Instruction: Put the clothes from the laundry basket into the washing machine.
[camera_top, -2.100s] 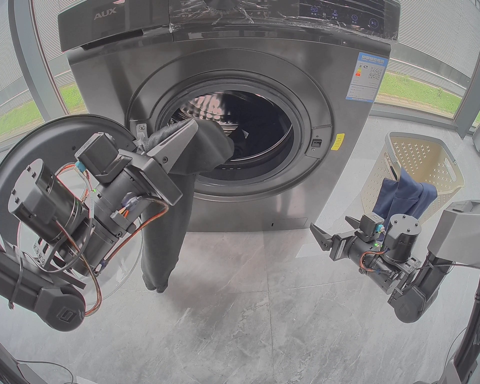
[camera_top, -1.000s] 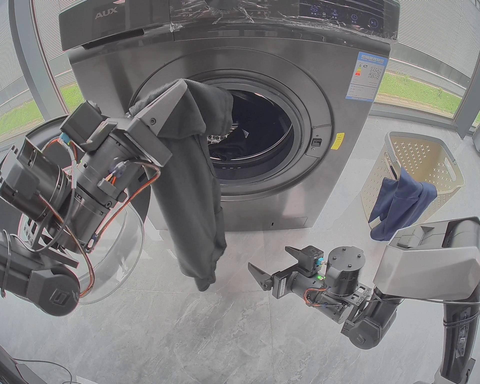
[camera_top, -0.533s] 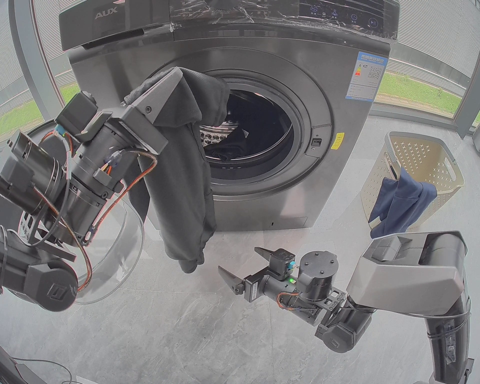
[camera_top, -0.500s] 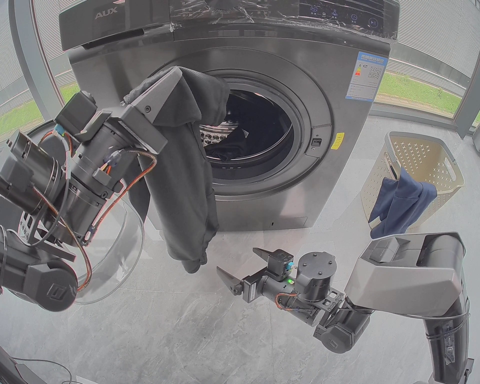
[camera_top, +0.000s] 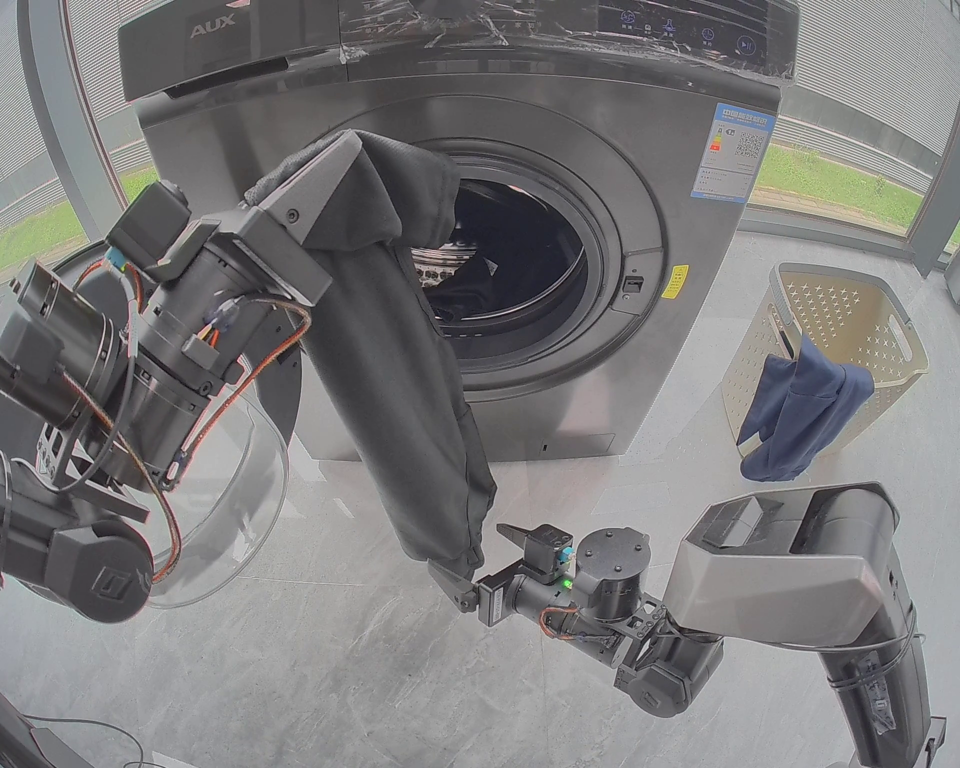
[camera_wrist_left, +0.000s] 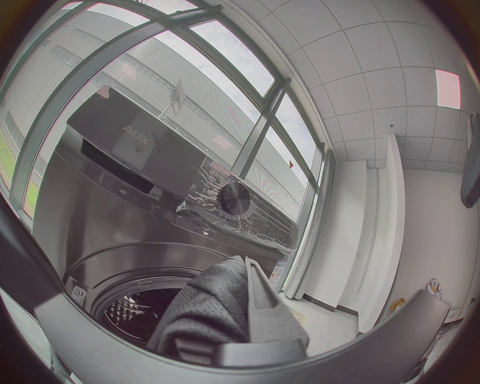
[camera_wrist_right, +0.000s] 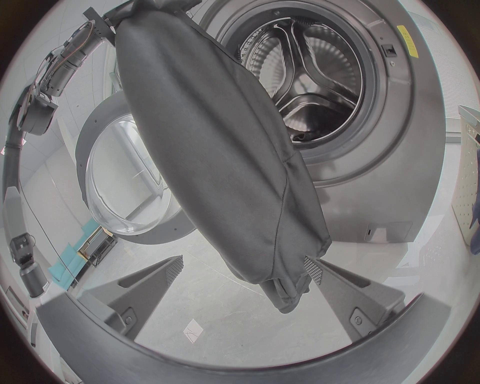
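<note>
**Grey garment hangs from one claw into the other**

The left claw is clamped on the top of a dark grey garment, and the bunched cloth bulges over its fingers. The fabric is matte and finely knit, with a seam running down its length. From that grip it hangs as a long, smooth, limp drape that narrows to a folded hem at the bottom.

The hem sits between the widely spread fingers of the right claw, which grips nothing. It lies against one finger and apart from the other.

Just beyond the left claw is the washer. Its round mouth is partly covered by the garment, and dark cloth lies inside. The glass door stands swung open below the left claw.

The basket is well apart from the right claw, on the side away from the left one. A blue cloth is draped over its rim.
</note>
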